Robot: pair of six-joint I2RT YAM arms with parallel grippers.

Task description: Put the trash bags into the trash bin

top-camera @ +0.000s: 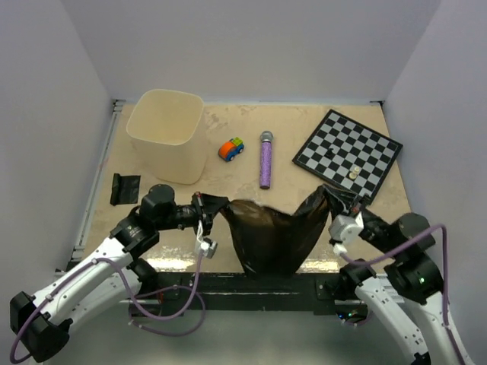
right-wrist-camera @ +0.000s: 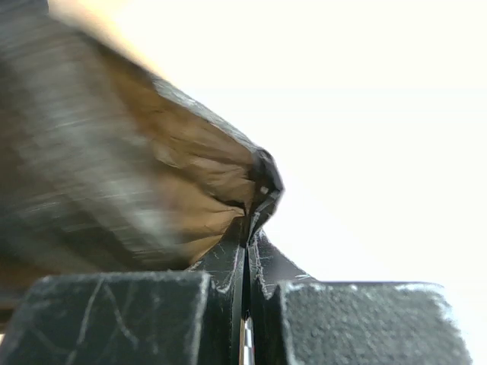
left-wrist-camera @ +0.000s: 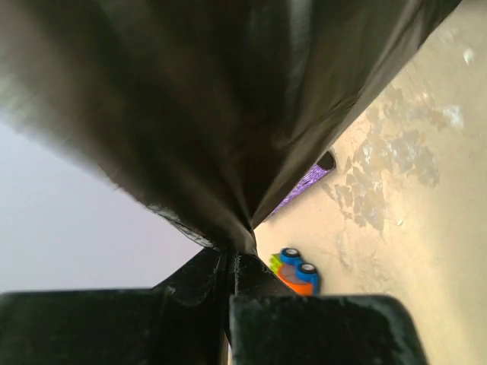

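Left claw (top-camera: 213, 204): clenched on one upper corner of the trash bag (top-camera: 270, 232); in the left wrist view the film bunched to a point between the closed fingers
Right claw (top-camera: 333, 199): clenched on the opposite upper corner; in the right wrist view a crumpled tip of film was pinched where the fingers met
Trash bag, location: held off the table (top-camera: 228, 122) between the two claws at the near edge, its dark body hanging over that edge; well apart from the trash bin (top-camera: 171, 160)
Trash bag, axis: long axis ran left to right, parallel with the near edge; top edge sagged in a shallow curve between the held corners, bulk pointing downward
Trash bag, surface: dark brown-black, glossy, creased, slightly see-through
Trash bin: cream tub, upright, mouth upward, at the far left of the table; nothing of the bag inside it
Surface: beige tabletop with paler mottled patches and a metal rail along the left side
Room: plain pale walls (top-camera: 251, 46) closed in the table on the left, far and right sides
Other items, centre: toy car (top-camera: 231, 149) in orange, blue and green, just beside the purple glittery cylinder (top-camera: 265, 161), which lay lengthwise near to far
Other items, right: chequered board (top-camera: 348, 152) lay turned corner-on, a small pale piece (top-camera: 354, 173) on it
Other items, left: flat black folded piece (top-camera: 125, 188) near the bin's base
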